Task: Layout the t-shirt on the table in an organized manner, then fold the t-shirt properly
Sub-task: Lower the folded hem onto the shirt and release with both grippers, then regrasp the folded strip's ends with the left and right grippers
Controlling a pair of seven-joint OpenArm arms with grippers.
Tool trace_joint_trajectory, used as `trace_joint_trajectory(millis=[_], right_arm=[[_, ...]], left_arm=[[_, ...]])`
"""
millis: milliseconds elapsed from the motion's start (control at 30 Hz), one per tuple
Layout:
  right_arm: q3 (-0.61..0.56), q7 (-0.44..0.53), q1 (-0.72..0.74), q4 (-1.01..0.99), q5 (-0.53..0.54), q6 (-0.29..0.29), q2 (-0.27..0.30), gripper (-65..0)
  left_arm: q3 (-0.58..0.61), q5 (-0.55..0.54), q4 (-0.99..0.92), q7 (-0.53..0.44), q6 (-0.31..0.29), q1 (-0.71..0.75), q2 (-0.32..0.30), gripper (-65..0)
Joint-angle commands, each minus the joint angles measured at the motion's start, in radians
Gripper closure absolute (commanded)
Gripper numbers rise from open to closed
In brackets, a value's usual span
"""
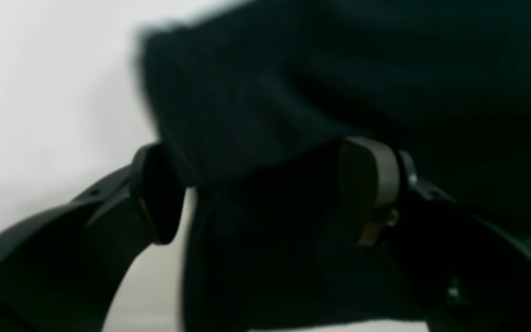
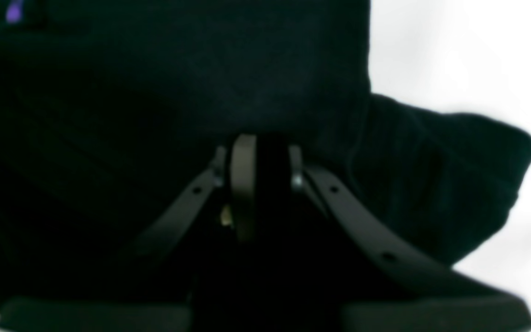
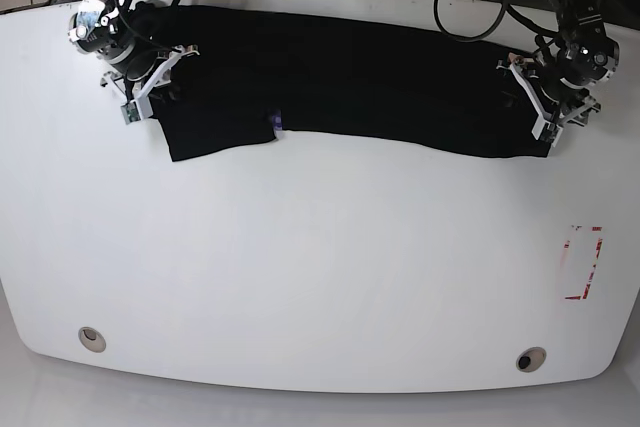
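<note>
I see the t-shirt (image 3: 340, 82) stretched as a long black band across the far part of the white surface (image 3: 320, 267). My right gripper (image 2: 258, 184) is pinched on its cloth at one end. My left gripper (image 1: 265, 184) has its jaws apart around the other end's fabric.

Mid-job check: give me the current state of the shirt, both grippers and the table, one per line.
t-shirt: folded into a long black band across the table's far side, print mostly hidden.
left gripper: open, fingers astride the cloth.
right gripper: shut on the t-shirt.
table: white; near side bare.
</note>
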Motion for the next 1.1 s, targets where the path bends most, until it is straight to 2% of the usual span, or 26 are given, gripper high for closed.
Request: trace_joint_trajectory(millis=[0, 433, 633, 800, 867, 1067], right_arm=[[-0.005, -0.127, 0.02, -0.069, -0.133, -0.03, 0.024, -10.1], [-0.005, -0.107, 0.184, -0.194, -0.135, -0.03, 0.099, -10.1], [-0.005, -0.107, 0.233, -0.189, -0.135, -0.03, 0.102, -10.8], [-0.005, -0.11, 0.245, -0.106, -0.13, -0.03, 0.105, -12.0], [-0.008, -0.11, 0.247, -0.069, -0.13, -0.03, 0.1, -16.6], [-0.058, -0.11, 0.258, 0.037, -0.13, -0.03, 0.1, -43.6]], left_arm=[[-0.004, 0.009, -0.01, -0.008, -0.001, -0.042, -0.016, -46.5], [-0.004, 0.013, -0.106, -0.008, -0.001, -0.148, -0.012, -46.5], [-0.002, 0.009, -0.099, -0.004, -0.001, -0.161, -0.012, -46.5], [0.01, 0.008, -0.06, -0.004, -0.001, -0.161, -0.012, -46.4], [0.008, 0.008, -0.042, -0.004, -0.003, -0.161, -0.012, -46.4], [0.007, 0.008, 0.007, -0.003, -0.003, -0.158, -0.013, -46.4]])
